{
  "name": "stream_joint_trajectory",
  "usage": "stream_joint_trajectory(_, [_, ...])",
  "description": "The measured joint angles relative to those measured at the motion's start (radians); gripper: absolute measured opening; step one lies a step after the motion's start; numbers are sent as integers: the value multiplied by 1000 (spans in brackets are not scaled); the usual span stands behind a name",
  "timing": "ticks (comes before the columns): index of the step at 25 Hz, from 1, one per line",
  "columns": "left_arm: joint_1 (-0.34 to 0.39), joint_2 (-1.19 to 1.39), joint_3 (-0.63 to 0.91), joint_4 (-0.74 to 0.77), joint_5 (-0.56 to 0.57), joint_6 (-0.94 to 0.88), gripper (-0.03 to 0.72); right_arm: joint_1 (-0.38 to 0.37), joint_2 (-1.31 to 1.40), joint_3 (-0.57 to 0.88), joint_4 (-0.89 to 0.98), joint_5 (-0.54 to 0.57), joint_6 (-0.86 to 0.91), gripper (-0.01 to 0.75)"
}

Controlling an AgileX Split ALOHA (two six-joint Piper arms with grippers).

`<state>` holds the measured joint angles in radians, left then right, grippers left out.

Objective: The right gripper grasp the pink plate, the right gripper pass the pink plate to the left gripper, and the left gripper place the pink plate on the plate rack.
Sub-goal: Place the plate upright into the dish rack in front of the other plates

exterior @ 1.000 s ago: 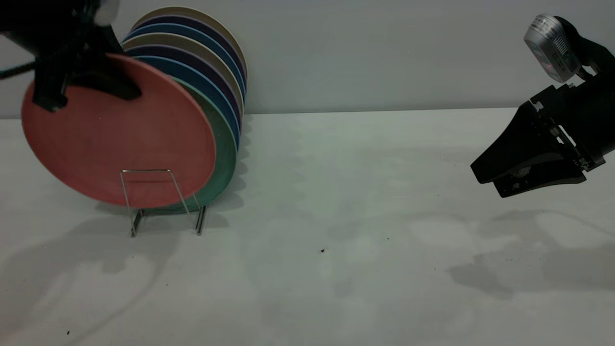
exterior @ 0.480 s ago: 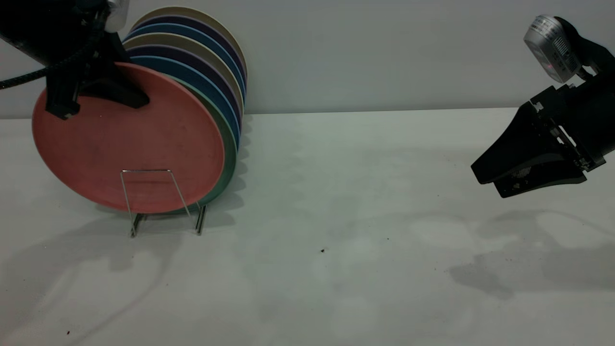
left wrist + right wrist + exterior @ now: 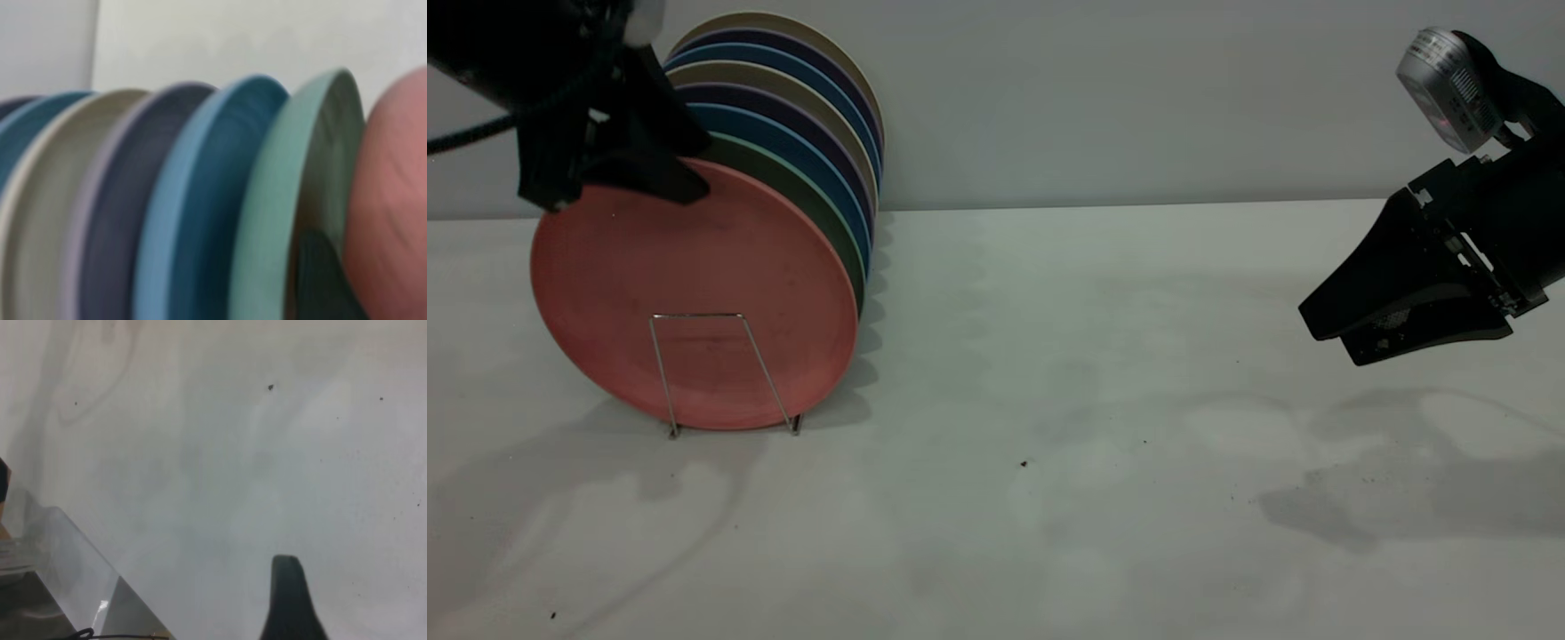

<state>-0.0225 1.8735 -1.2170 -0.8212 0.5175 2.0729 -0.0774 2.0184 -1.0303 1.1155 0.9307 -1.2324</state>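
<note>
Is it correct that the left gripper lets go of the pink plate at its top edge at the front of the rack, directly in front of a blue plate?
Not quite. The plate directly behind the pink plate is the green plate, not a blue one; the left wrist view shows this. The rest holds: the left gripper lets go of its top edge at the front of the rack.

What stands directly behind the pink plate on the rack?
Behind the pink plate stands a green plate, then blue, purple and beige plates. Only their rims show; their faces and the rack's rear loops are covered.

One dark tool finger (image 3: 287,600) over the speckled white table (image 3: 220,453).
</note>
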Motion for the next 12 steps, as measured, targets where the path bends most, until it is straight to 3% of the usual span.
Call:
stream_joint_trajectory(4, [0,-68,0,-23,22,-6,401,0,0,0,0,-1,0,532])
stream_joint_trajectory(8, [0,-144,0,-25,126,-96,401,0,0,0,0,1,-3,532])
stream_joint_trajectory(12, [0,-192,0,-24,240,-383,399,0,0,0,17,28,-8,532])
